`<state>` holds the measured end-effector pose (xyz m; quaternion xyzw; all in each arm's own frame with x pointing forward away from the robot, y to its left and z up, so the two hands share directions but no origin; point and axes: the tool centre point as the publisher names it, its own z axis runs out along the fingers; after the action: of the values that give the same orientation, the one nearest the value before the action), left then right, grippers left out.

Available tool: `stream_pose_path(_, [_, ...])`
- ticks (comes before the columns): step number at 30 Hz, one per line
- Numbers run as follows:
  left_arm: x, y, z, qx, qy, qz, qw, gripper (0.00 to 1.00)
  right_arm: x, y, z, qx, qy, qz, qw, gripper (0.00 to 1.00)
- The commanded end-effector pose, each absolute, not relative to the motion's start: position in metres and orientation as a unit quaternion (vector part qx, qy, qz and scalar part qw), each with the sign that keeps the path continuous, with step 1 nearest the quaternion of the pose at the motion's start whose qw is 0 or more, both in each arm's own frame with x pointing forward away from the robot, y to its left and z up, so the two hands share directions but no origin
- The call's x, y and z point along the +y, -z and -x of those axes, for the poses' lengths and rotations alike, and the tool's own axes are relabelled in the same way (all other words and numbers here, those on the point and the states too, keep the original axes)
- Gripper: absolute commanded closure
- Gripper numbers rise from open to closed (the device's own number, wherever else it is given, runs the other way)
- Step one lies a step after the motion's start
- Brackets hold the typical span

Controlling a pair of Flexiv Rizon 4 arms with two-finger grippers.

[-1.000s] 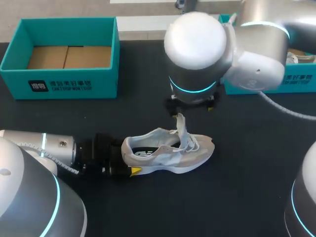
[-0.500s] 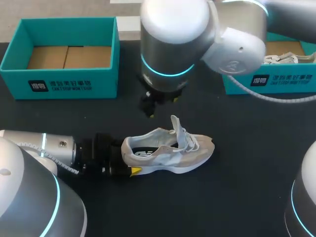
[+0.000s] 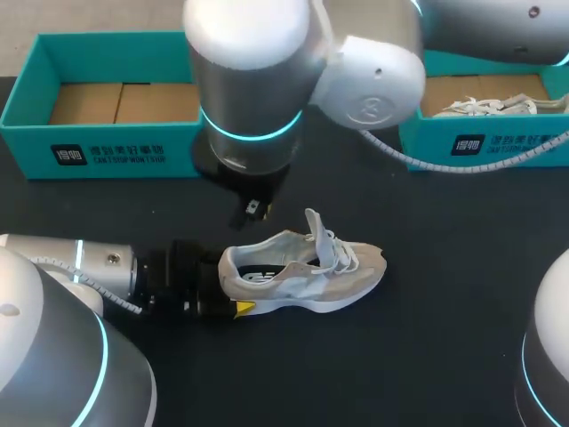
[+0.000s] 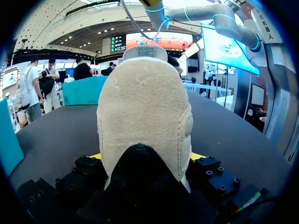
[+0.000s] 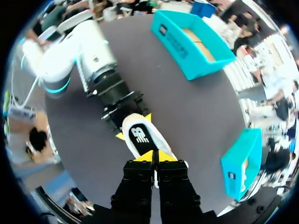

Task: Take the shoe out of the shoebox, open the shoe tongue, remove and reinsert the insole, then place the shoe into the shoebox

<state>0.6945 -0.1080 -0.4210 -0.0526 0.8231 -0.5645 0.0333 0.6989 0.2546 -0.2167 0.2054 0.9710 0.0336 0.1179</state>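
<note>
Two shifts: released the upright tongue, swung pressed-shut right gripper left over the shoe, heel pinched in left gripper; insole removal next.

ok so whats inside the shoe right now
The insole lies in the shoe; its heel part shows through the opening. Its front part is covered by the tongue and laces.
</note>
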Motion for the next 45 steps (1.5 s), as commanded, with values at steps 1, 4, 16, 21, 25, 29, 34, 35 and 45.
stream_pose_path(1, [-0.107, 0.421, -0.694, 0.823, 0.564, 0.053, 0.034, 1.00, 0.257, 0.217, -0.705, 0.993, 0.001, -0.079, 0.088, 1.00])
stream_pose_path(4, [-0.107, 0.421, -0.694, 0.823, 0.564, 0.053, 0.034, 1.00, 0.257, 0.217, -0.705, 0.993, 0.001, -0.079, 0.088, 1.00])
stream_pose_path(16, [-0.107, 0.421, -0.694, 0.823, 0.564, 0.053, 0.034, 1.00, 0.250, 0.247, -0.701, 0.993, 0.011, -0.083, 0.084, 1.00])
stream_pose_path(21, [-0.107, 0.421, -0.694, 0.823, 0.564, 0.053, 0.034, 1.00, 0.242, 0.273, -0.705, 0.992, 0.044, -0.075, 0.088, 1.00])
stream_pose_path(25, [-0.107, 0.421, -0.694, 0.823, 0.564, 0.053, 0.034, 1.00, 0.241, 0.295, -0.708, 0.993, 0.044, -0.062, 0.087, 1.00])
stream_pose_path(29, [-0.107, 0.421, -0.694, 0.823, 0.564, 0.053, 0.034, 1.00, 0.240, 0.316, -0.712, 0.996, 0.054, -0.050, 0.056, 1.00])
stream_pose_path(34, [-0.107, 0.421, -0.694, 0.823, 0.564, 0.053, 0.034, 1.00, 0.238, 0.334, -0.716, 0.997, 0.049, -0.051, 0.038, 1.00])
stream_pose_path(35, [-0.107, 0.421, -0.694, 0.823, 0.564, 0.053, 0.034, 1.00, 0.237, 0.339, -0.717, 0.998, 0.038, -0.047, 0.032, 1.00])
stream_pose_path(45, [-0.107, 0.421, -0.694, 0.823, 0.564, 0.053, 0.034, 1.00, 0.236, 0.381, -0.714, 0.998, 0.029, -0.057, -0.007, 1.00])
